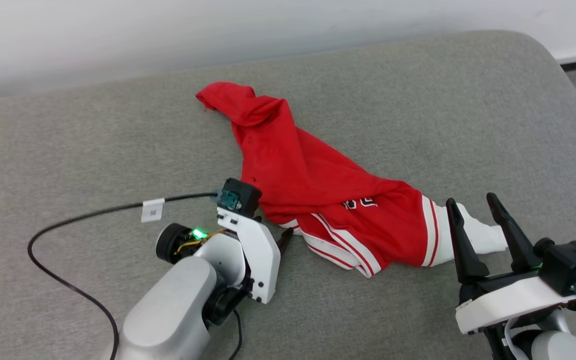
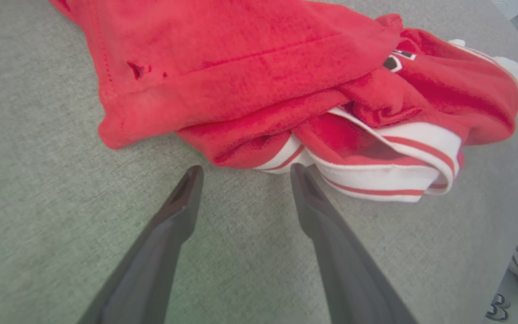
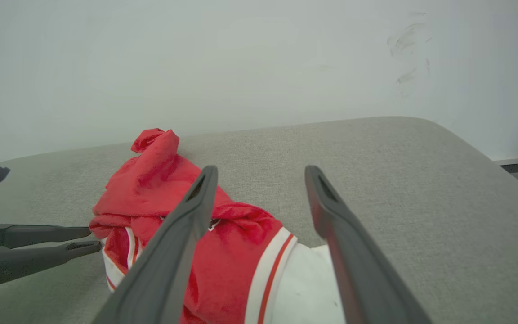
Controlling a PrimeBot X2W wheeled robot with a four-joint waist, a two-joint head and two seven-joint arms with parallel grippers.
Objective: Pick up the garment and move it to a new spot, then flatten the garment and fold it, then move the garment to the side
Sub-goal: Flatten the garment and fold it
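Beside one garment (image 1: 298, 170), left gripper (image 2: 246, 170), right gripper (image 1: 471, 200)

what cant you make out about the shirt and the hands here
- Print on the garment: head view, mostly buried in its own folds.
- Left hand: head view, its white wrist housing covers the fingers; left wrist view, touching the trim or not, unclear.
- White sleeve: right wrist view, cut by the bottom edge, behind the right hand.

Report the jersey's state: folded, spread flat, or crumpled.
Crumpled. The jersey lies bunched in a twisted heap on the grey cushion, one white sleeve sticking out.
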